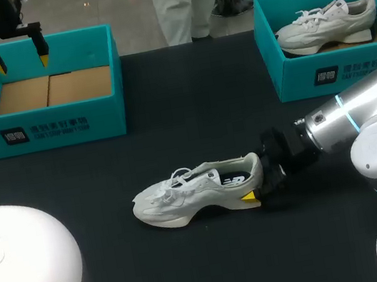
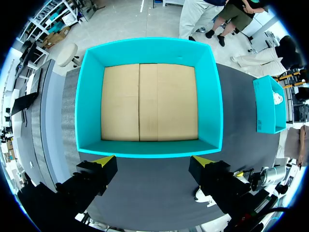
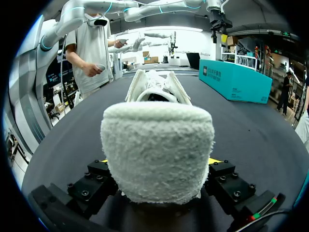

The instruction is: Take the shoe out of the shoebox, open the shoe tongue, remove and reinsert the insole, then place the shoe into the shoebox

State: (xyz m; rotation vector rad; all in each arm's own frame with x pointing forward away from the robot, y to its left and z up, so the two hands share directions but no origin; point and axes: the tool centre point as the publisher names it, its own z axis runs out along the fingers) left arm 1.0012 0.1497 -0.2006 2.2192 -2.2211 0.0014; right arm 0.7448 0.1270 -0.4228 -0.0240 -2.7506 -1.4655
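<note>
- The left shoebox point(image 1: 108, 114) point(image 2: 89, 106), teal, sits at the far left of the black table point(image 1: 191, 111). Only its brown cardboard floor shows inside.
- The left gripper point(image 1: 19, 64) point(image 2: 153, 162) hangs above that box's near wall. Its two yellow-tipped fingers are spread wide and hold nothing.
- The shoe point(image 1: 183, 196) point(image 3: 157, 145), white with a dark insole, lies upright on the table near the middle. It is well apart from both boxes, with its toe pointing left and its heel to the right.
- The right gripper point(image 1: 258, 178) point(image 3: 158, 162) comes in low from the right and clasps the shoe's heel, one finger pressed against each side of it.
- The right shoebox point(image 1: 294, 80), also teal, stands at the far right. A second shoe point(image 1: 328, 22), white, lies inside it with its toe to the left.
</note>
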